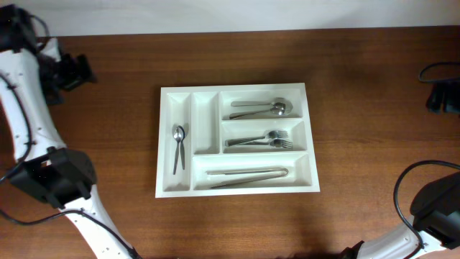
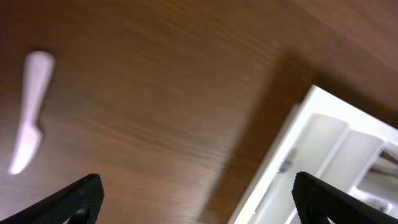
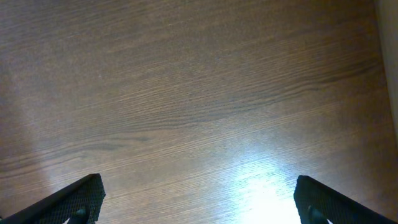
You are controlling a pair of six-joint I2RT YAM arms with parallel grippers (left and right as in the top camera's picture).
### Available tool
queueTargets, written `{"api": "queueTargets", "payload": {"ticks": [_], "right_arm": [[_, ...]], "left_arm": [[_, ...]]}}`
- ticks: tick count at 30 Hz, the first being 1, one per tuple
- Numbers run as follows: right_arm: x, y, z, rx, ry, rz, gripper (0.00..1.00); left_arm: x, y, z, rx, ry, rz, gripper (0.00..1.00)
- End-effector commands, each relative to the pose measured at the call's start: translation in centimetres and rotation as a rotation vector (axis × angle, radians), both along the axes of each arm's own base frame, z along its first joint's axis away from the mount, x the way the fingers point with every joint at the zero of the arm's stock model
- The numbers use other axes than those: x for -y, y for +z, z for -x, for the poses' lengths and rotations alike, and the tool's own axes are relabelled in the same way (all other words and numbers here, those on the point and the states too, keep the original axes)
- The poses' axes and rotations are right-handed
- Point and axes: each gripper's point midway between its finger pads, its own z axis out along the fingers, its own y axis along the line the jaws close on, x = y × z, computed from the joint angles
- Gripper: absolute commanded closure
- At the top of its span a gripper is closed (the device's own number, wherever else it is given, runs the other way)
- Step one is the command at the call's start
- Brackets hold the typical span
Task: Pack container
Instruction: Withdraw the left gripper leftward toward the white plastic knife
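Observation:
The container (image 1: 164,144), a large white cutlery tray, lies in the middle of the wooden table. Two small spoons rest in its leftmost narrow compartment, and the narrow one beside it is bare. Spoons (image 1: 262,109), forks (image 1: 262,140) and long metal pieces (image 1: 248,175) fill the three wide compartments. My left gripper (image 1: 75,70) hangs over the far left of the table, open and holding nothing. In the left wrist view the left gripper (image 2: 199,205) stands wide apart above the wood, with the container's corner (image 2: 292,149) at the right. My right gripper (image 1: 440,97) (image 3: 199,205) is open over bare wood at the far right.
A pale, blurred knife-shaped patch (image 2: 31,106) shows on the wood in the left wrist view; what it is I cannot tell. A dark cable (image 1: 438,70) lies at the table's right edge. A bright glare (image 3: 267,186) sits on the wood under the right gripper.

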Motion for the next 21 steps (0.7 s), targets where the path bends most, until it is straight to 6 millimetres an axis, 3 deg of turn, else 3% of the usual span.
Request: {"api": "queueTargets", "payload": {"ticks": [1, 4, 10, 15, 21], "right_arm": [[0.2, 0.1, 0.2, 0.002, -0.014, 0.0, 0.01], [0.2, 0.1, 0.2, 0.002, -0.014, 0.0, 0.01], [0.3, 0.1, 0.2, 0.002, -0.014, 0.0, 0.01], [0.2, 0.1, 0.2, 0.002, -0.014, 0.0, 0.01], [0.2, 0.1, 0.2, 0.002, -0.014, 0.0, 0.01]], "left_arm": [[-3.4, 0.6, 1.5, -0.018, 0.006, -0.106, 0.01], [-5.8, 0.2, 2.8, -0.082, -0.035, -0.213, 0.01], [-7.2, -2.4, 4.9, -0.233, -0.186, -0.277, 0.01], [-9.6, -5.9, 6.8, -0.333, -0.15, -0.291, 0.01], [-13.6, -9.1, 10.4, -0.473, -0.089, -0.349, 0.01]]}}
